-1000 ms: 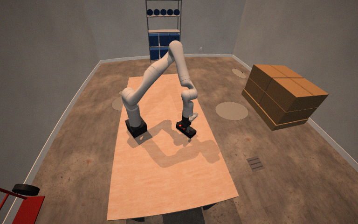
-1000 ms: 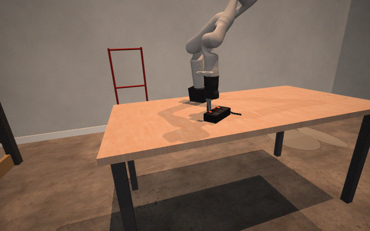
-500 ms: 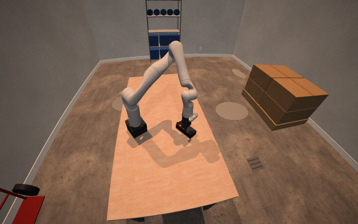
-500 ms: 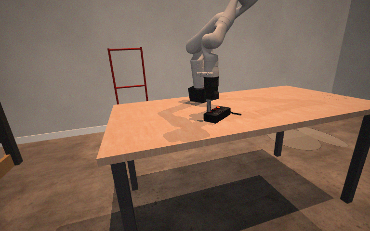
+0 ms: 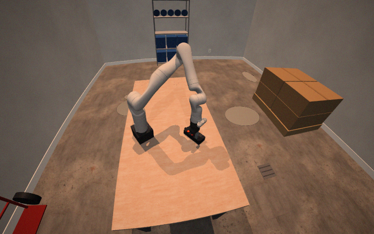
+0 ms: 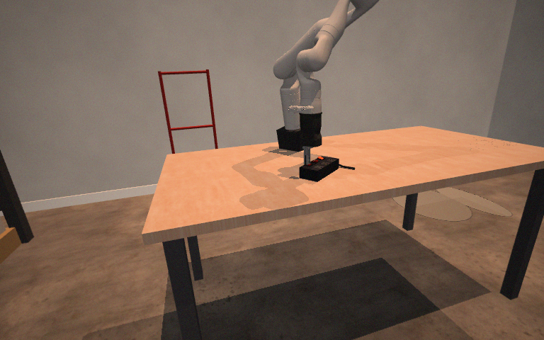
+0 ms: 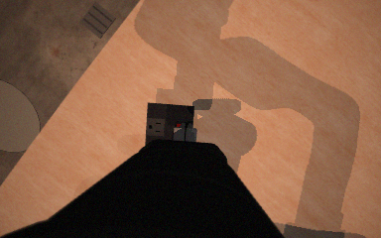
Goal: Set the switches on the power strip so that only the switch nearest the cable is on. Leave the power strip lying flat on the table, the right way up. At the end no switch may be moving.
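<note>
A black power strip (image 6: 319, 167) lies flat on the wooden table, right way up, with its cable (image 6: 346, 167) leading off its far right end. It also shows in the top view (image 5: 194, 134) and in the wrist view (image 7: 169, 125). Red lit switches (image 6: 316, 160) show on its top; two red spots show in the top view (image 5: 189, 132). My gripper (image 6: 307, 160) is shut, points straight down, and its fingertips touch the strip's top at the end away from the cable. In the wrist view my gripper (image 7: 187, 130) hides most of the strip.
The arm's black base (image 5: 141, 133) stands on the table to the left of the strip. A red ladder frame (image 6: 188, 110) stands behind the table. Stacked cardboard boxes (image 5: 295, 96) and a shelf (image 5: 171, 30) stand off the table.
</note>
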